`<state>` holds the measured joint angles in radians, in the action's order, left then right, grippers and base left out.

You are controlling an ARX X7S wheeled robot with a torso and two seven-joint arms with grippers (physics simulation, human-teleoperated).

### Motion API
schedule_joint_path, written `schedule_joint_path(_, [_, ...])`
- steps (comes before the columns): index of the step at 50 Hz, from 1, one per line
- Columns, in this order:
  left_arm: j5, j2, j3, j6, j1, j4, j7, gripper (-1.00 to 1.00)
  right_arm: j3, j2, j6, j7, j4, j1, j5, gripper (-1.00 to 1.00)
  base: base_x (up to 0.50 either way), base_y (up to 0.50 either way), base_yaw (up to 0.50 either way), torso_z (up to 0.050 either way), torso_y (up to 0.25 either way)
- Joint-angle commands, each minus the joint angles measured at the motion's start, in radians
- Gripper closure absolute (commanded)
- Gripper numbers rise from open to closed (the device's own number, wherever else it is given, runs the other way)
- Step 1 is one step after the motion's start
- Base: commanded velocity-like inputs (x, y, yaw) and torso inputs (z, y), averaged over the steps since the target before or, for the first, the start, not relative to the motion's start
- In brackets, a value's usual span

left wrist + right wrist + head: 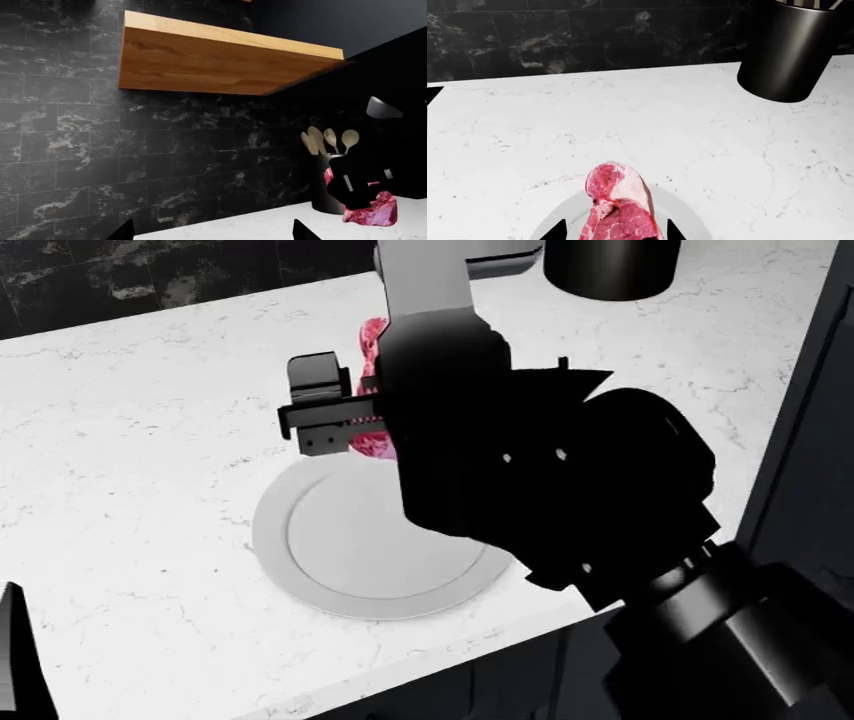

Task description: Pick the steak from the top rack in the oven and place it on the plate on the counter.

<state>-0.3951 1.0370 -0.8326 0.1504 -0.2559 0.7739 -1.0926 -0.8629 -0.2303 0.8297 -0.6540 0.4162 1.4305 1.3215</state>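
While the right gripper (350,425) pinches the raw red-pink marbled steak (617,207), the meat hangs above the round pale plate (334,555) on the white marble counter (134,440). The left gripper (213,232) shows only two fingertips, spread apart.

The head camera looks steeply down over the right arm onto the white marble table (134,420), close to the round pale grey plate (320,560). The right wrist camera sits low behind its tool, facing the black tiled wall (560,35), with the raw red-pink steak (617,205) at the lower centre of the frame. The left wrist camera looks level from farther off, a wooden shelf (220,60) filling its upper half. All three show the black utensil holder (787,55).
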Motion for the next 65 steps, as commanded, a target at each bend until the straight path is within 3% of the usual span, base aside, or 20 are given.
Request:
schedule_joint_path(1, [0.023, -0.010, -0.006, 0.028, 0.002, -0.015, 0.024, -1.00, -0.012, 0.028, -0.030, 0.066, 0.070, -0.021, -0.090, 1.00, 0.00, 0.00, 0.00, 0.000, 0.000])
schedule_joint_path(11, [0.031, -0.011, -0.005, -0.001, 0.000, -0.010, 0.014, -1.00, -0.028, 0.038, -0.034, 0.083, 0.089, -0.029, -0.100, 1.00, 0.00, 0.00, 0.00, 0.000, -0.034])
schedule_joint_path(32, [0.035, -0.003, 0.003, 0.004, 0.006, 0.001, 0.013, -1.00, -0.025, 0.032, -0.036, 0.080, 0.088, -0.021, -0.096, 1.00, 0.00, 0.00, 0.00, 0.000, -0.201])
schedule_joint_path(33, [0.035, -0.002, 0.004, 0.052, 0.013, -0.009, 0.029, -1.00, -0.026, 0.032, -0.036, 0.081, 0.088, -0.020, -0.096, 1.00, 0.00, 0.00, 0.00, 0.000, 0.000])
schedule_joint_path(46, [0.039, 0.006, 0.010, 0.054, 0.027, -0.015, 0.017, -1.00, -0.055, 0.081, -0.113, 0.158, 0.203, -0.035, -0.153, 1.00, 0.00, 0.00, 0.00, 0.000, 0.000])
schedule_joint_path(65, [0.045, 0.004, 0.015, 0.065, 0.035, -0.017, 0.014, -1.00, -0.084, 0.091, -0.073, 0.180, 0.223, -0.032, -0.148, 1.00, 0.00, 0.00, 0.00, 0.000, 0.000])
